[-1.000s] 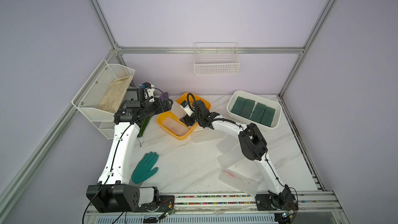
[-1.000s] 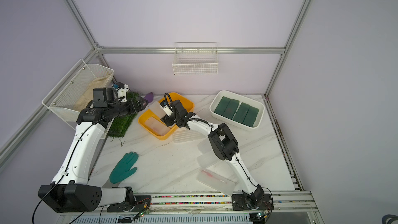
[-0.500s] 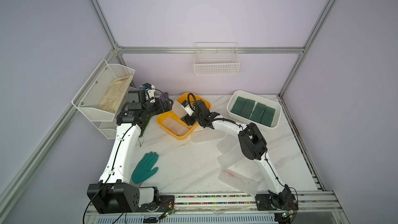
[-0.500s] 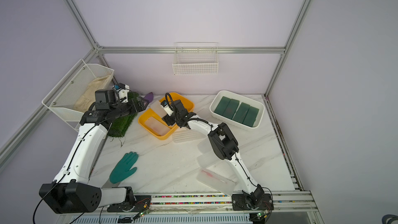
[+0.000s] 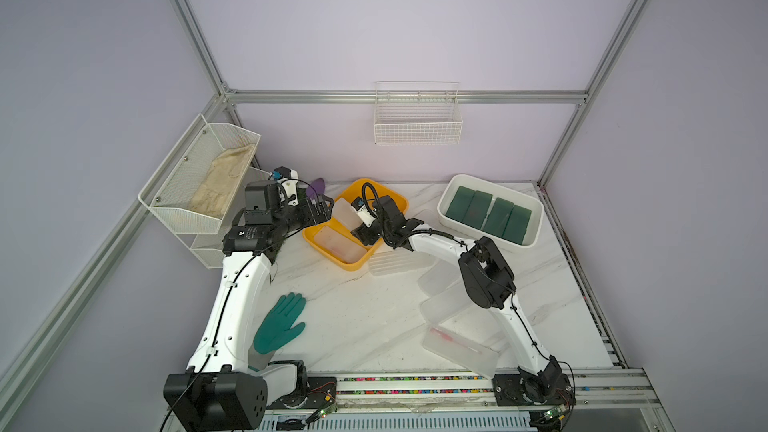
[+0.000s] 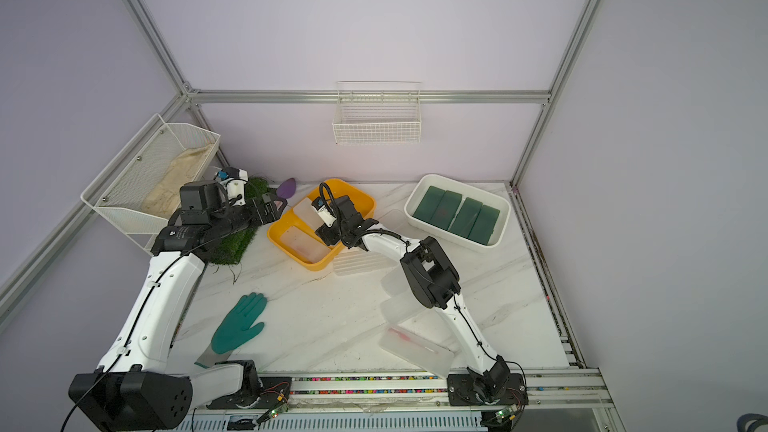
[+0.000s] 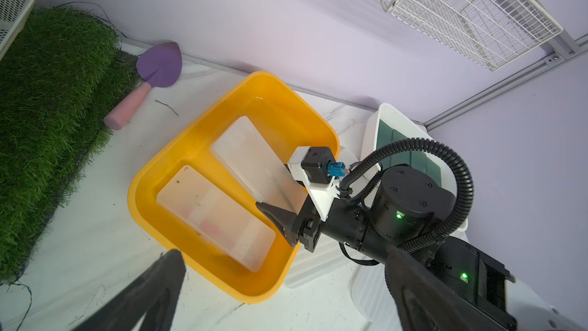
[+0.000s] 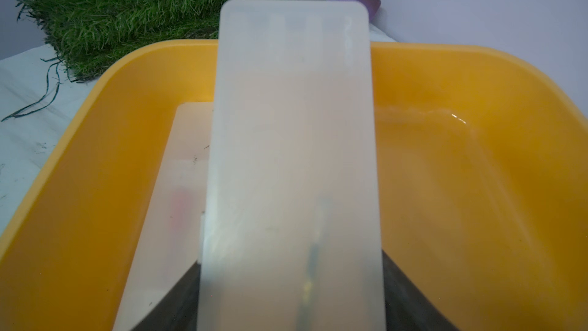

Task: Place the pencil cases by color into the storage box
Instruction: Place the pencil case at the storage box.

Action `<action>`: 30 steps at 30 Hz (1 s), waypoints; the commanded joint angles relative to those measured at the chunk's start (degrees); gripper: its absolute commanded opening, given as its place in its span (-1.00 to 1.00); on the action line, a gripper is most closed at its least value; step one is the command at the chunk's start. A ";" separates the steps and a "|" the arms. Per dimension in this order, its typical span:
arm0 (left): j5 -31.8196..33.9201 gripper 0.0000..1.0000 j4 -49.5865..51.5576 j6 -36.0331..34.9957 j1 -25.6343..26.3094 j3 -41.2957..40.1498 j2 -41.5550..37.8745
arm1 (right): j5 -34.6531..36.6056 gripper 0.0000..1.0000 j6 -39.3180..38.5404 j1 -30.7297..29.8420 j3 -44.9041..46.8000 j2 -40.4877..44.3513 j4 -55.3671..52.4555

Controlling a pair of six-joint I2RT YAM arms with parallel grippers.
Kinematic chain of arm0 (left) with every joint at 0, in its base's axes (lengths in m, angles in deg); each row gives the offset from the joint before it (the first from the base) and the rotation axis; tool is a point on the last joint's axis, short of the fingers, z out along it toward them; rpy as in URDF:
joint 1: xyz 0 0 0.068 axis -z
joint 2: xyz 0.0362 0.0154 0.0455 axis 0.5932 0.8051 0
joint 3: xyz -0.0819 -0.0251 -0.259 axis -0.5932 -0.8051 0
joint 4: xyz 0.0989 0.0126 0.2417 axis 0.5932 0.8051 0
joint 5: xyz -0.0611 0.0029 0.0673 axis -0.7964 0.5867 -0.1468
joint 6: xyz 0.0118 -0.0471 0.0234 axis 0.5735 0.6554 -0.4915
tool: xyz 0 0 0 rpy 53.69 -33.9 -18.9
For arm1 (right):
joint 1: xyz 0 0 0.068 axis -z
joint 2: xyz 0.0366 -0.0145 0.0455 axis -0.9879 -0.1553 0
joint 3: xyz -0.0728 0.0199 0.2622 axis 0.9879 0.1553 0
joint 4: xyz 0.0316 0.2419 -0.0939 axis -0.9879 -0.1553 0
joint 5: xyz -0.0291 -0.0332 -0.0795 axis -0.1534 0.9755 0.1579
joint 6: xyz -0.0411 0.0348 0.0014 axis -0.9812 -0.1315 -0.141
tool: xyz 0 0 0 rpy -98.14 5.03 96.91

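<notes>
A white marble desk [image 5: 353,326] carries two bins and a scatter of pencil cases, with a robot arm reaching in from each front corner. Sorting appears about half done: the green cases are binned and the frosted ones are under way.

The white bin [image 5: 536,218], at the back right, holds four green cases [image 5: 486,211] lying side by side. The yellow bin [image 5: 399,201], at the back centre, holds one flat frosted case [image 5: 338,245] along its left side, with free floor beside it.

The tilted frosted case [image 5: 344,211] hangs over that free floor, its far end raised above the bin's rim. The right tool [image 7: 283,208] is clamped on its near end. Whether it touches the bin floor cannot be told. The next move probably calls for lowering and levelling it beside the flat one, then letting go.

At least four loose frosted cases [image 5: 459,351] lie on the desk around the right arm, one just beside the yellow bin.

The left tool [image 5: 321,209] hovers high above the desk, clear of the yellow bin's left rim, spread wide and empty.

A teal glove [image 5: 278,326] lies near the left arm.
</notes>
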 commanded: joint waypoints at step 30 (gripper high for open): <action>-0.62 1.00 -2.08 -1.98 -0.10 -1.86 0.77 | 3.68 0.35 -5.51 0.03 -26.39 -15.39 -17.95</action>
